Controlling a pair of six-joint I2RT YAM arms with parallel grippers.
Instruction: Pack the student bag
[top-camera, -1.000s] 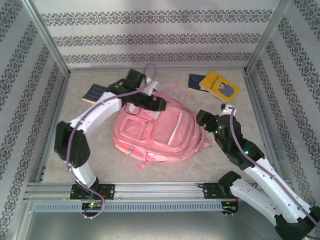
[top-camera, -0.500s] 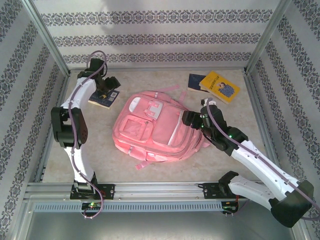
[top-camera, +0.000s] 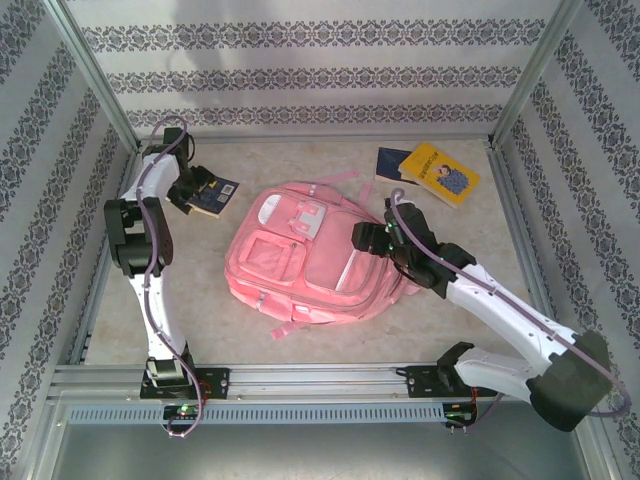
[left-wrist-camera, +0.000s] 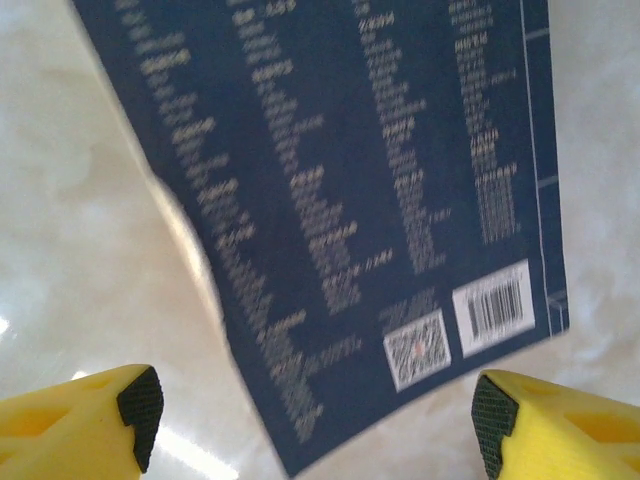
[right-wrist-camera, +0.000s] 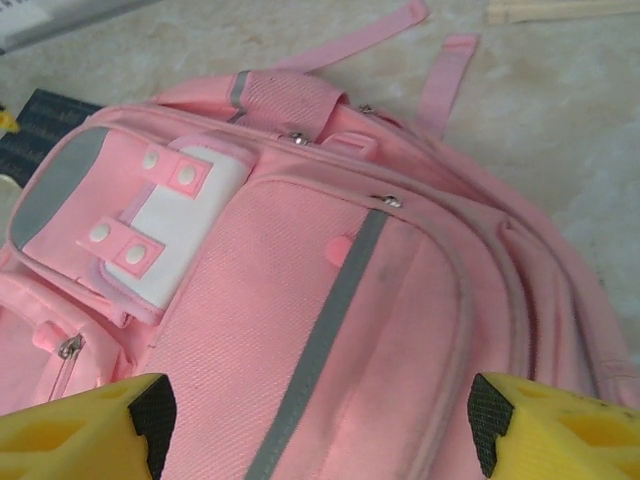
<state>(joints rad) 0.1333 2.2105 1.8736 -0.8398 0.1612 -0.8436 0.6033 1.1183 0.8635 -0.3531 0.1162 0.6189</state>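
The student bag, a large pink backpack, lies flat in the middle of the table with its front pockets up. Its grey stripe and white-trimmed pocket show in the right wrist view, on the student bag. My right gripper hovers over the bag's right side, open, with only fabric below it. My left gripper is at the back left, open, just above a dark blue book. The book's back cover with barcode faces up, its near corner between the fingers, not gripped.
A yellow book and another dark book lie at the back right. Pink straps trail from the bag's top toward the back wall. Metal frame posts and patterned walls enclose the table on three sides.
My left arm has swung away from the bag's top to the blue book at the back left. My right arm has moved left, over the bag's right side.
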